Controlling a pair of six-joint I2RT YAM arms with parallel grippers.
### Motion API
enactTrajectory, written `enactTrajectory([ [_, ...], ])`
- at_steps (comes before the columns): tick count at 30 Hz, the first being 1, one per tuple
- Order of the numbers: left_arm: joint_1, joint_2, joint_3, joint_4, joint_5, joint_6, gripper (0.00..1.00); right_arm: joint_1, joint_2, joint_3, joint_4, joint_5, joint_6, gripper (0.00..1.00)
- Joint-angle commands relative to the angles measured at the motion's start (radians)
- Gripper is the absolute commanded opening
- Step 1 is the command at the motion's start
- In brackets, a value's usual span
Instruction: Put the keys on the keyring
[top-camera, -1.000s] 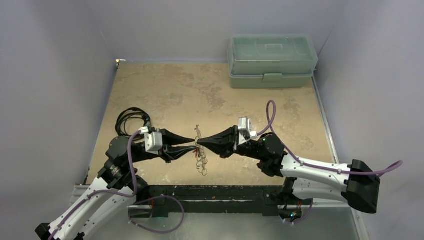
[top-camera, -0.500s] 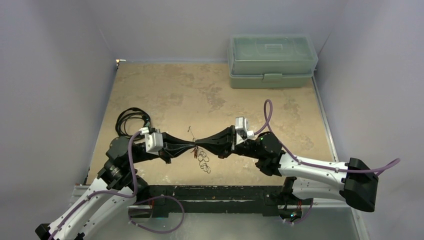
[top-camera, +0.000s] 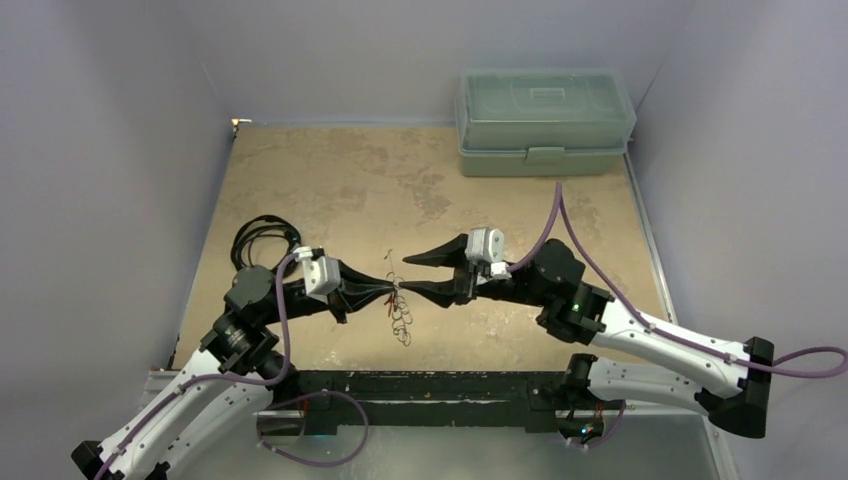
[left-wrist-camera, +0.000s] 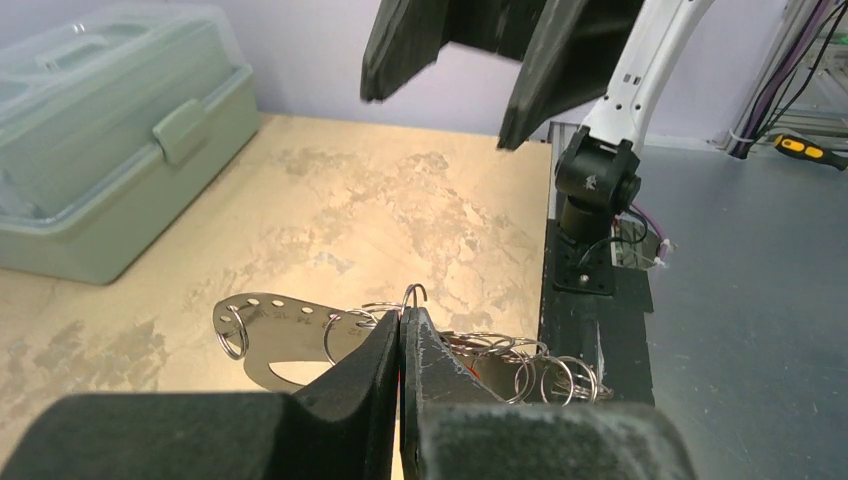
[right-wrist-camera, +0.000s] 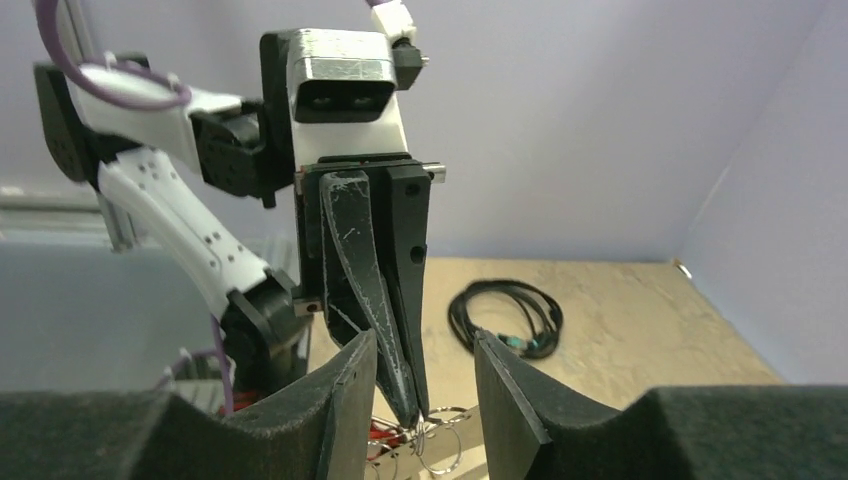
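Note:
The keyring, a bunch of thin silver wire rings joined to a flat plate with holes, hangs from my left gripper well above the table. The left gripper is shut on one wire ring, and its tips also show in the right wrist view. A bit of red from the key shows among the rings; it also shows in the right wrist view. My right gripper is open and empty, its fingers above the left gripper's tip.
A pale green box with a clear lid stands at the back right. A coiled black cable lies at the left behind the left arm. The black base rail runs along the near edge. Grey walls close in three sides.
My right gripper was shut at the ring against the left gripper's tips; it has opened and let go. The left gripper keeps its hold and the keyring still hangs from it.

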Motion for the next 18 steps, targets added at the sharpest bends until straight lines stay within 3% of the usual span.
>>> enactTrajectory([
  [1, 0.0, 0.027, 0.028, 0.024, 0.002, 0.012, 0.0, -0.007, 0.006, 0.112, -0.38, 0.035, -0.196, 0.42],
  [7, 0.001, 0.043, 0.022, 0.034, 0.015, 0.003, 0.0, -0.013, 0.07, 0.202, -0.532, -0.018, -0.257, 0.37],
  [18, 0.001, 0.053, 0.017, 0.044, 0.022, -0.003, 0.0, -0.013, 0.159, 0.264, -0.557, -0.073, -0.276, 0.23],
])
